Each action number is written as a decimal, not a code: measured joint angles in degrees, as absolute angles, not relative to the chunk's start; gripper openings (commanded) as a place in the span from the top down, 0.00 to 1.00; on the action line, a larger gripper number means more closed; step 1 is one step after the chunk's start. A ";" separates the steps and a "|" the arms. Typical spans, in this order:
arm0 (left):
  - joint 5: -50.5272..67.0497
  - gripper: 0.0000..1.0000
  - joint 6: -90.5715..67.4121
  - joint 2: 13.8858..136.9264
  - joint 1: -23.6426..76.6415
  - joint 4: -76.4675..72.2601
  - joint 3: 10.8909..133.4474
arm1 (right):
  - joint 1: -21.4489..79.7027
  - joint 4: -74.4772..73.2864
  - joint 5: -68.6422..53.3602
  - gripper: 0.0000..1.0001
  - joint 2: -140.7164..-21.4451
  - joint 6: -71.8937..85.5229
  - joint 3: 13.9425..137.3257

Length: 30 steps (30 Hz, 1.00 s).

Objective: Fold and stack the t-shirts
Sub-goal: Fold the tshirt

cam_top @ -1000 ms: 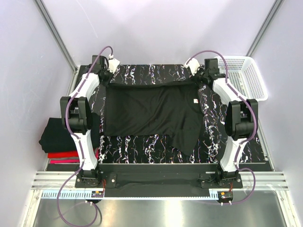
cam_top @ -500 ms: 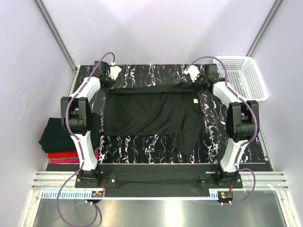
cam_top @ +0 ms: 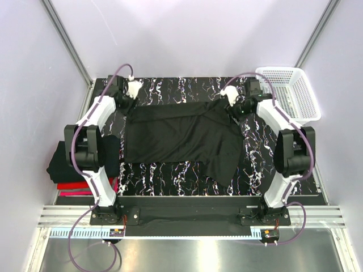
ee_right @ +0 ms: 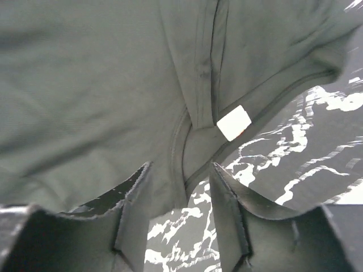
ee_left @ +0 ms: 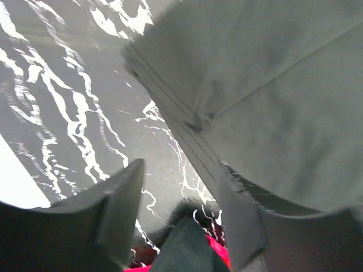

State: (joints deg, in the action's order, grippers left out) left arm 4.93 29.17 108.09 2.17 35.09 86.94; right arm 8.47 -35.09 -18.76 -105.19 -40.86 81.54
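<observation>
1. Item: black t-shirt (cam_top: 181, 133) lies spread on the marbled table (cam_top: 170, 175), mid top view. Collar end is at 3 o'clock, hem end at 9. One sleeve trails off toward 5 o'clock. The far edge at 12 is rumpled, worst nr the collar.
2. L gripper (cam_top: 131, 92): sits at the shirt's 10 o'clock corner. In the wrist view its fingers (ee_left: 122, 198) are spread. The hem corner lies just beyond the tips, w/ no cloth between them.
3. R gripper (cam_top: 233, 105): sits at the shirt's 2 o'clock, by the collar. Its fingers (ee_right: 133, 215) are spread and pinch nothing. The white neck label (ee_right: 233, 122) is just ahead of the tips.
4. Other stock: pile of shirts (cam_top: 71, 164), black over red, sits on the table at 8 o'clock. White basket (cam_top: 289, 90) is at 2 o'clock.
5. Assessment: the shirt is laid out but not yet folded. Step in hand looks to be flattening, then the first fold.
6. Recs:
   - Take both far corners at matching pts, thru one layer only.
   - Pull gently apart along the 9–3 line to take out the 12 o'clock ripple.
   - Bring the 5 o'clock sleeve in before folding.
   - Move both arms together.
7. Risks:
   - Uneven pinch depth could give a skewed fold.
   - R fingers may snag the collar band rather than the shoulder.
</observation>
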 measured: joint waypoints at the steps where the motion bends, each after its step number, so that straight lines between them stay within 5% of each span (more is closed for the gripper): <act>1: 5.54 0.39 28.47 107.26 2.17 35.35 87.70 | 8.47 -36.03 -19.44 0.48 -103.79 -40.47 82.24; 7: 6.76 0.45 24.10 109.56 2.61 34.96 96.47 | 8.47 -37.36 -23.86 0.48 -108.01 -39.42 96.86; 11: 7.25 0.58 22.63 113.21 3.36 35.53 96.62 | 8.47 -41.19 -28.75 0.49 -120.07 -39.57 109.54; 19: 7.57 0.58 20.23 118.08 4.03 40.73 95.83 | 8.47 -56.05 -36.86 0.48 -142.96 -37.95 130.43; 30: 8.93 0.58 18.50 118.02 4.21 41.50 93.14 | 8.47 -60.42 -38.74 0.46 -145.23 -37.47 138.02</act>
State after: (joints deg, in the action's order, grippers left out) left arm 8.93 18.50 118.02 4.21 41.50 93.14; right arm 8.47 -60.42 -38.74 -145.23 -37.47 138.02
